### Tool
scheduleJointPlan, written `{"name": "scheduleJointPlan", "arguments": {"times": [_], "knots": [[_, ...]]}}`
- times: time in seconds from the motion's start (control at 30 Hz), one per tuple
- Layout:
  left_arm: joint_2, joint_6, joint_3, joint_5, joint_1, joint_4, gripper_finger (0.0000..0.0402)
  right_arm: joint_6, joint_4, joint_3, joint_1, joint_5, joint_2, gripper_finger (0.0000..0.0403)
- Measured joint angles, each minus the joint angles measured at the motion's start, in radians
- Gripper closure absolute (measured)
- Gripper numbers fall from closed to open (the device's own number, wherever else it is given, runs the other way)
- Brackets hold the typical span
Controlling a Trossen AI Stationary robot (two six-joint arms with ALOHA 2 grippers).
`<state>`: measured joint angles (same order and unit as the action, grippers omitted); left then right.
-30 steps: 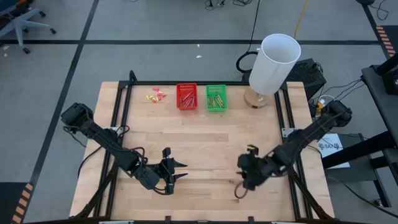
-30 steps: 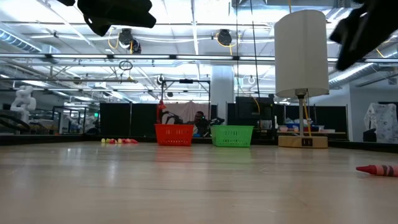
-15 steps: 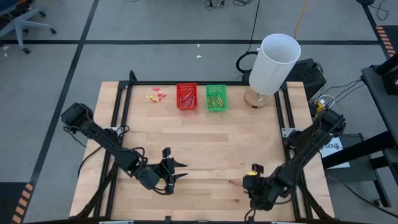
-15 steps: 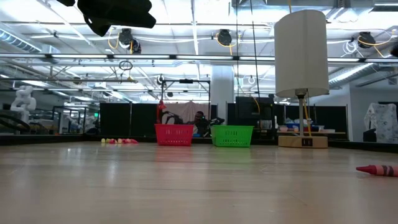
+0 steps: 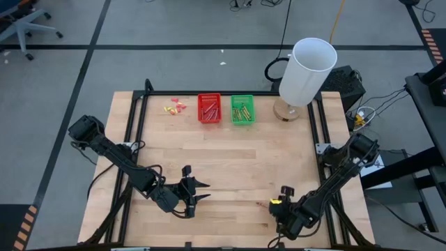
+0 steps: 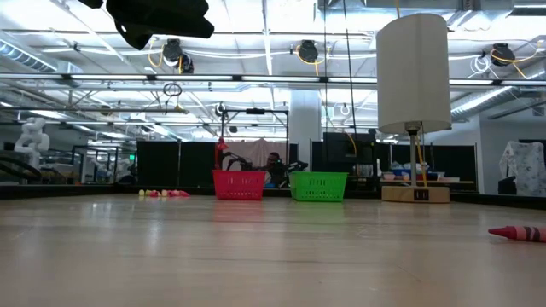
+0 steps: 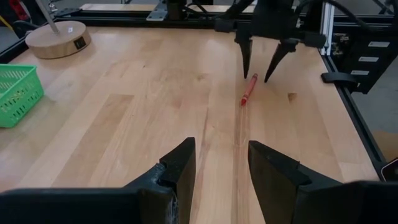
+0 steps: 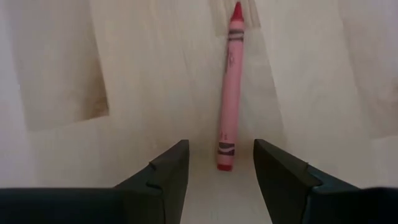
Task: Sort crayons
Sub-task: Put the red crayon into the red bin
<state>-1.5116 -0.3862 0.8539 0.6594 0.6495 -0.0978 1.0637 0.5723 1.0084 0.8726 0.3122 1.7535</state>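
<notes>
The right claw (image 8: 216, 163) hangs near the front edge of the table (image 5: 279, 167), toward its right corner, fingers spread and pointing down, holding nothing. A red crayon (image 8: 228, 87) lies flat on the wood, its blunt end just ahead of the gap between the two fingers, its tip pointing away; the fingers are not touching it. In the left wrist view the same crayon (image 7: 249, 89) lies below that claw's two pointed tips. Bare wood stretches on all sides of it toward the middle of the table, while the front edge and the black rail on the right side are close.

The left claw (image 5: 197, 191) waits over the front left part of the table, fingers spread, empty, aimed across toward the right arm, with open board between them.

Far off at the back edge stand a red basket (image 5: 209, 109) and a green basket (image 5: 242, 109), side by side, each holding crayons. A white lamp (image 5: 306, 70) stands at the back right corner.
</notes>
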Motion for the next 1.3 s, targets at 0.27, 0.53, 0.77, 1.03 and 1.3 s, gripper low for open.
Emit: {"name": "scheduleJointPlan", "arguments": {"times": [0.27, 0.53, 0.77, 1.03, 1.3], "knots": [[0.0, 0.0, 0.0, 0.0, -0.001, 0.001, 0.0256, 0.0, -0.006, 0.003, -0.013, -0.024, 0.022, 0.0274], [0.0, 0.0, 0.0, 0.0, -0.001, 0.0, 0.0256, -0.002, -0.005, 0.003, -0.024, -0.022, 0.024, 0.0357], [0.0, 0.0, 0.0, 0.0, -0.001, 0.0, 0.0256, -0.022, -0.008, 0.002, -0.024, -0.022, 0.023, 0.0396], [0.0, 0.0, 0.0, 0.0, -0.001, 0.0, 0.0256, -0.036, -0.033, -0.002, -0.024, -0.024, 0.012, 0.0399], [0.0, 0.007, 0.0, 0.0, -0.004, 0.001, 0.0256, -0.114, -0.121, -0.003, -0.025, 0.057, -0.047, 0.04]]}}
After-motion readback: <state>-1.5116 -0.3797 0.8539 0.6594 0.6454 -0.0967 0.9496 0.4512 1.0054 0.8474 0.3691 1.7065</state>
